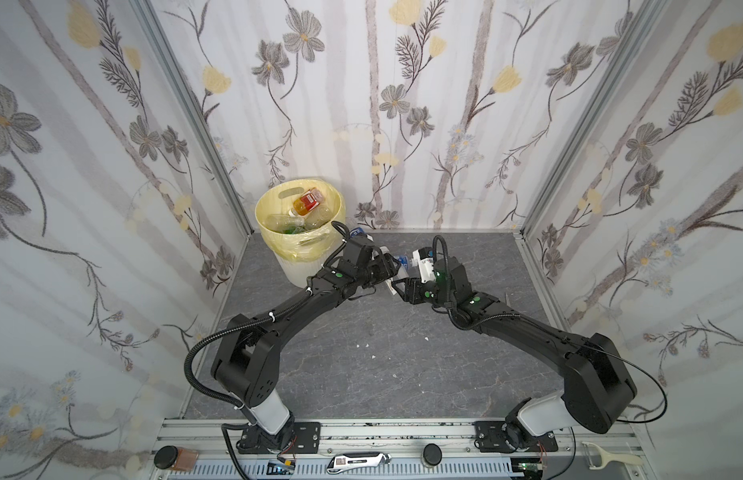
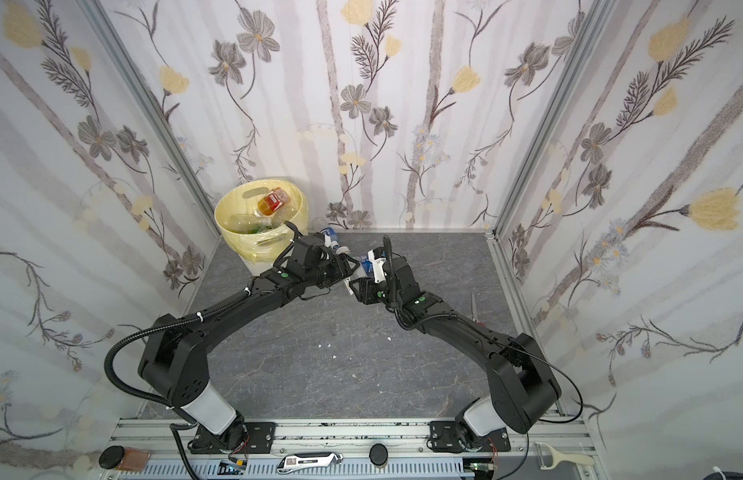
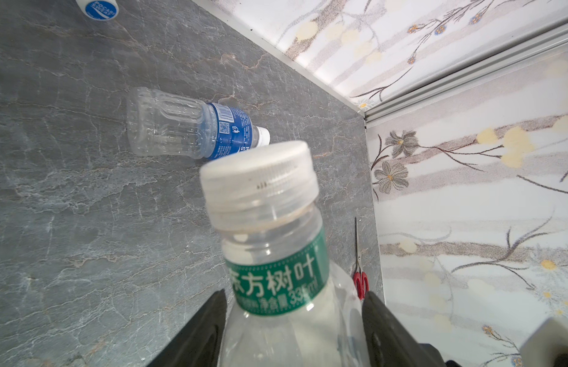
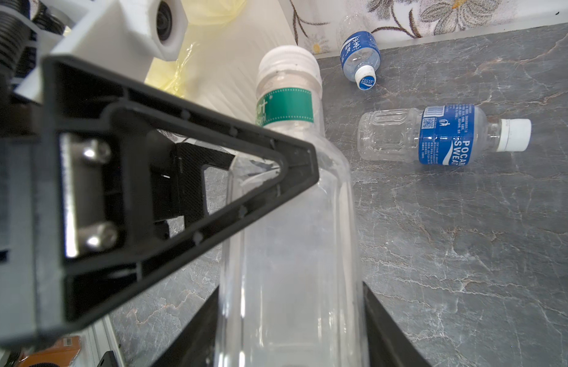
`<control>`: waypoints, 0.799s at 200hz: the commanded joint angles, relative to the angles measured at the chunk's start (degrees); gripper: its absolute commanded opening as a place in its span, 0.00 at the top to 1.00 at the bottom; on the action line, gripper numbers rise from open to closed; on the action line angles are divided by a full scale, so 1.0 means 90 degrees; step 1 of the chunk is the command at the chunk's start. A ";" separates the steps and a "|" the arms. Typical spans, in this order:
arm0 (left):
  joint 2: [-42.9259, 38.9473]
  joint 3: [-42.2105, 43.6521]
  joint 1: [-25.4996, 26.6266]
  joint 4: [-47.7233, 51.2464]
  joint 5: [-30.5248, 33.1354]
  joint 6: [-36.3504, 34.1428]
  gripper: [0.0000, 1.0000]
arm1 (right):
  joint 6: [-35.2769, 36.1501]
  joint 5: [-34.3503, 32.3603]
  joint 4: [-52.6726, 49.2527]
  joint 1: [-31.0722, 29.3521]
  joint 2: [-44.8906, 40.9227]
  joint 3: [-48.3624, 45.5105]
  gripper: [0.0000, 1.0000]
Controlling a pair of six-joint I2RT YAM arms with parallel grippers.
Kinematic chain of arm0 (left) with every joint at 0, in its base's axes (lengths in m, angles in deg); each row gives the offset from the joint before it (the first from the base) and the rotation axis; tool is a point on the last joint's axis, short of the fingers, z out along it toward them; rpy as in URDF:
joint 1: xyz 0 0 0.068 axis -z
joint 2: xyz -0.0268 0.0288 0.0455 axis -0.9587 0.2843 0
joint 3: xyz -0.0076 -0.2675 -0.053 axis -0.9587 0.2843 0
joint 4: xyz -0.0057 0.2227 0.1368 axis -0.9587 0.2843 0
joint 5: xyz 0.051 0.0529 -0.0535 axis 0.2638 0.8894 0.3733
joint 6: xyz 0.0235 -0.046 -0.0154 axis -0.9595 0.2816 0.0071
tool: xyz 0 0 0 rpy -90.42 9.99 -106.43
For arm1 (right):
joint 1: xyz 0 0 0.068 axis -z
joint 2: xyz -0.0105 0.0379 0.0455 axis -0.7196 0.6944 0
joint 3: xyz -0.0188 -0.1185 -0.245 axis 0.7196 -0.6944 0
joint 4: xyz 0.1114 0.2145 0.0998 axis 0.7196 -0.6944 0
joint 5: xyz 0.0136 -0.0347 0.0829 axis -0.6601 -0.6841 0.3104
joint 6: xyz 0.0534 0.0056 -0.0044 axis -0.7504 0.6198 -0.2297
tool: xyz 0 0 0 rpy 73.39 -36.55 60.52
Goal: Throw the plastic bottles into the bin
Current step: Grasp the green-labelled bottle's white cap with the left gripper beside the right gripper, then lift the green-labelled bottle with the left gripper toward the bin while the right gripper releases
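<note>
Both grippers hold one clear bottle with a green label [image 3: 276, 241] and a white cap, just right of the bin. My left gripper [image 3: 294, 317] is shut on its shoulder below the label. My right gripper [image 4: 290, 317] is shut on its lower body [image 4: 292, 222]. In both top views the two grippers [image 1: 392, 270] [image 1: 398, 286] meet tip to tip. The cream bin [image 1: 259, 216] with its yellow liner holds several bottles, an orange-red labelled one [image 1: 307, 202] on top. Two blue-labelled bottles lie on the table: one [image 4: 441, 138] just behind the grippers, another [image 4: 360, 60] by the back wall.
Red-handled scissors [image 3: 360, 282] lie along the right wall. Flowered walls close in the grey marble table [image 1: 361, 374] on three sides. On the front rail sit a dark-lidded jar [image 1: 174, 457], a utility knife [image 1: 357, 461] and a peeler [image 1: 611, 457].
</note>
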 commanded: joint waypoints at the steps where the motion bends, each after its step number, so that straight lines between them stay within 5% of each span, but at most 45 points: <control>1: -0.0074 0.0027 -0.0008 -0.0079 0.0149 -0.0013 0.39 | -0.0037 0.0086 0.0506 -0.0003 0.0051 0.0103 0.43; 46: -0.0119 -0.0014 -0.0038 -0.0071 0.0218 -0.0121 0.53 | -0.0005 0.0093 0.0397 -0.0006 -0.0019 0.0085 0.33; 89: -0.0356 -0.0073 -0.0293 -0.0053 0.0381 -0.0413 0.53 | 0.0211 -0.0079 0.0147 -0.0004 -0.0497 0.0001 0.01; 160: -0.0897 -0.0789 -0.0920 -0.0011 0.0435 -0.0572 0.53 | 0.0486 -0.0266 0.0135 -0.0029 -0.1003 0.0167 0.00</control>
